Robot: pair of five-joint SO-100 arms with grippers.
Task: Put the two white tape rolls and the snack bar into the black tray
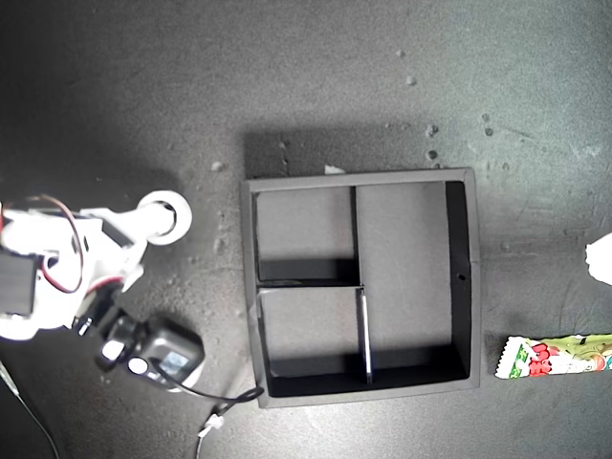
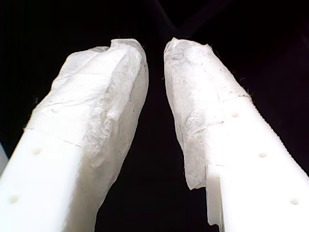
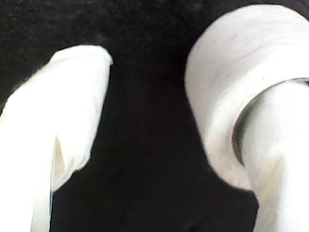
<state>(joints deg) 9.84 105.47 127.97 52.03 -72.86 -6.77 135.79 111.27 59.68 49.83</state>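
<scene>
One white tape roll (image 1: pixel 164 218) lies on the dark table at the exterior view's left, apart from the black tray (image 1: pixel 461 287). My second gripper (image 1: pixel 153 241) is open there, with one finger through the roll's hole. The second wrist view shows this roll (image 3: pixel 227 72) ringed around that finger (image 3: pixel 275 159), while the other finger (image 3: pixel 63 111) stands well clear of it. The snack bar (image 1: pixel 557 356) lies flat at the exterior view's lower right, just outside the tray. My first gripper (image 2: pixel 155 46) has its padded fingers nearly together over a dark surface, holding nothing. All of the tray's compartments are bare.
A dark camera block (image 1: pixel 163 359) and a cable (image 1: pixel 225 402) hang off the arm at the exterior view's lower left, with a white curved edge under the block. A white tip (image 1: pixel 601 258) pokes in at that view's right edge. Small crumbs dot the table beyond the tray.
</scene>
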